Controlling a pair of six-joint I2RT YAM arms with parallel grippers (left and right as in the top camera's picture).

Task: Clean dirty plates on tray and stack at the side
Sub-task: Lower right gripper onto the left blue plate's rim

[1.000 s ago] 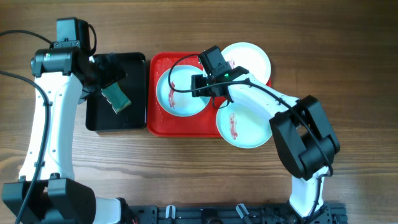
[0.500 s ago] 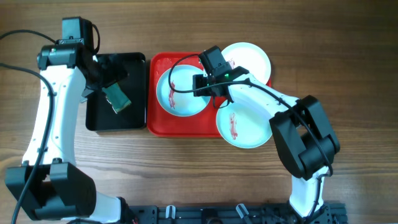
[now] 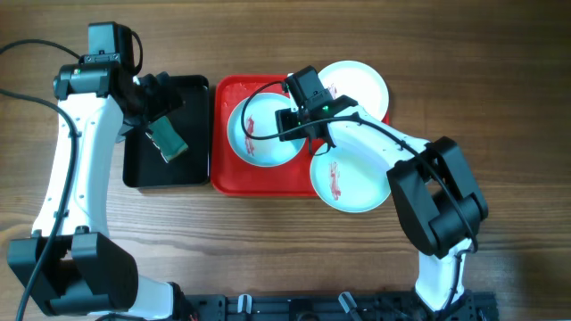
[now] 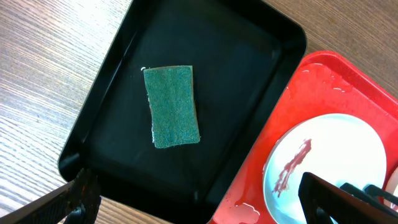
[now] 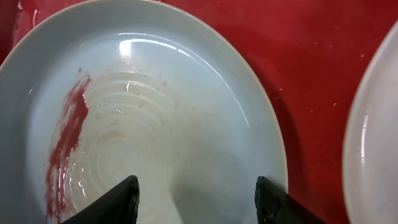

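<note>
Three plates sit on a red tray (image 3: 259,181) on a wooden counter (image 3: 517,107): a mint left plate (image 3: 268,150) streaked with sauce, a white plate (image 3: 361,85) far right, and a mint near plate (image 3: 352,187) overhanging the rim. The right end effector (image 5: 196,183) hangs released over the left plate; whether it touches is hard to judge. The left end effector (image 4: 196,180), released and empty, hovers over a green sponge (image 4: 172,107) lying flat in the black tray (image 4: 236,68) to the left. The sponge's narrow width spans the finger gap, and the left arm is nearer to it.
</note>
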